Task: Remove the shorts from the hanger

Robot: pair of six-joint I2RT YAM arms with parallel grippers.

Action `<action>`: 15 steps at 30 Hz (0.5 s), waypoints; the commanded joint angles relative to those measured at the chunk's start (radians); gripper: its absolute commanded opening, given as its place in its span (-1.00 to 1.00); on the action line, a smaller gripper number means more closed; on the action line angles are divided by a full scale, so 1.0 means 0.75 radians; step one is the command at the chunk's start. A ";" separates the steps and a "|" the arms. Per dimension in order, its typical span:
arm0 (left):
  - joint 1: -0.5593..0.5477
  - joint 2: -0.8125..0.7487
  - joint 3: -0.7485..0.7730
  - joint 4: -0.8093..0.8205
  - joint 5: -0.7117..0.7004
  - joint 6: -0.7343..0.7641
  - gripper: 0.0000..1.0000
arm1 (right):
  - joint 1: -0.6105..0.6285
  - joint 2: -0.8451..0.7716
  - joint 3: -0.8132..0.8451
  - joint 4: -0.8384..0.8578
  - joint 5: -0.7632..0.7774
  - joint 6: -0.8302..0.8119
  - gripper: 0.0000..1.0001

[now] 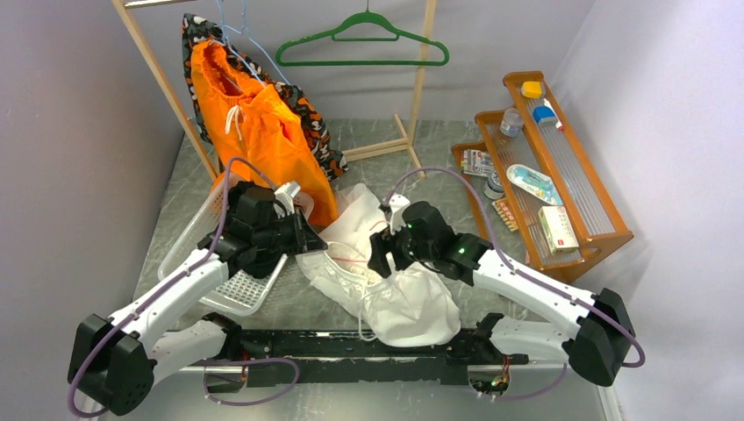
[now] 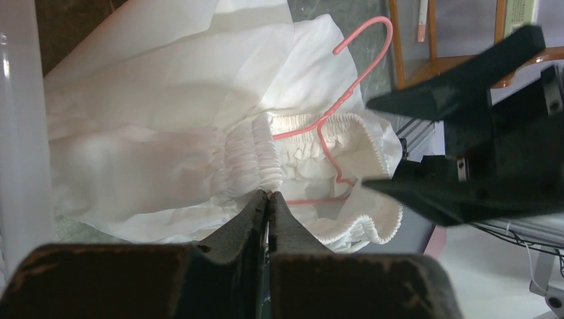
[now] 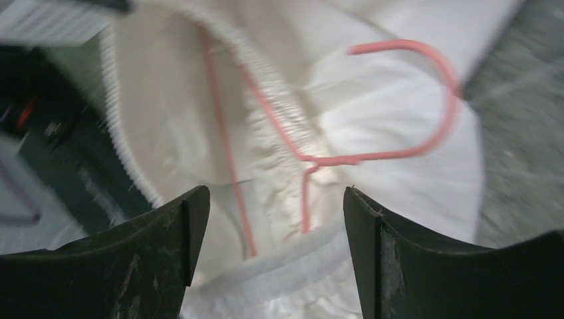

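The bright orange shorts (image 1: 254, 132) hang from a thin pale wire hanger (image 1: 239, 39) on the wooden rack at the back left, with neither gripper near them. Both grippers are at a white garment (image 1: 399, 303) with a gathered elastic waistband that lies on the table on a pink wire hanger (image 2: 352, 86). My left gripper (image 2: 268, 194) is shut, its tips pinching the edge of that waistband (image 2: 256, 156). My right gripper (image 3: 276, 199) is open just above the pink hanger (image 3: 399, 153) and the waistband, with nothing between its fingers.
A black patterned garment (image 1: 309, 118) hangs behind the orange shorts. A bare green hanger (image 1: 364, 44) hangs on the rack (image 1: 417, 79). A white perforated basket (image 1: 237, 294) lies under my left arm. A wooden shelf (image 1: 605, 224) with small items stands at the right.
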 commanded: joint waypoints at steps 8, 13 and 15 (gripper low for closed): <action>-0.052 0.002 -0.023 -0.001 -0.020 0.044 -0.86 | -0.001 -0.024 -0.023 0.070 0.481 0.632 0.46; -0.062 0.008 -0.017 0.010 -0.020 0.041 -0.86 | -0.003 0.083 -0.113 0.218 0.412 0.781 0.21; -0.067 0.015 -0.011 0.000 -0.022 0.047 -0.86 | -0.002 0.112 -0.161 0.282 0.432 0.849 0.18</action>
